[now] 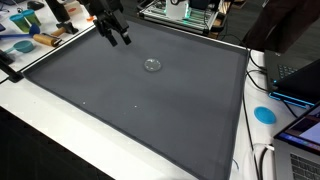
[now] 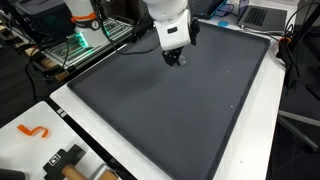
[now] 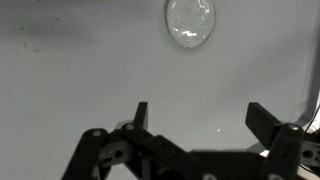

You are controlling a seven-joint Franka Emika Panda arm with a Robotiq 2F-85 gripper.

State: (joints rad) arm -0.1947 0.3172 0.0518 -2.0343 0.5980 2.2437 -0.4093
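There are two fingers (image 3: 141, 115), spread as wide apart as they go, with nothing between them and nothing in their hold. They hang above one grey mat (image 3: 60, 90) that covers most of the white worktop (image 1: 40, 120).

One clear round piece (image 3: 190, 23), glassy and domed, lies flat on the mat. In the wrist view it sits at about 12 o'clock from the gap between the fingers, apart from them. In an exterior view the clear round piece (image 1: 152, 65) is at about 4 o'clock from the fingers (image 1: 124, 38), near but not touching, toward the far side of the mat (image 1: 150, 110).

Off the mat, one blue disc (image 1: 264, 114) lies on the worktop at 3 o'clock. In an exterior view, one orange hook (image 2: 33, 131) lies at 8 o'clock from the fingers (image 2: 178, 60).
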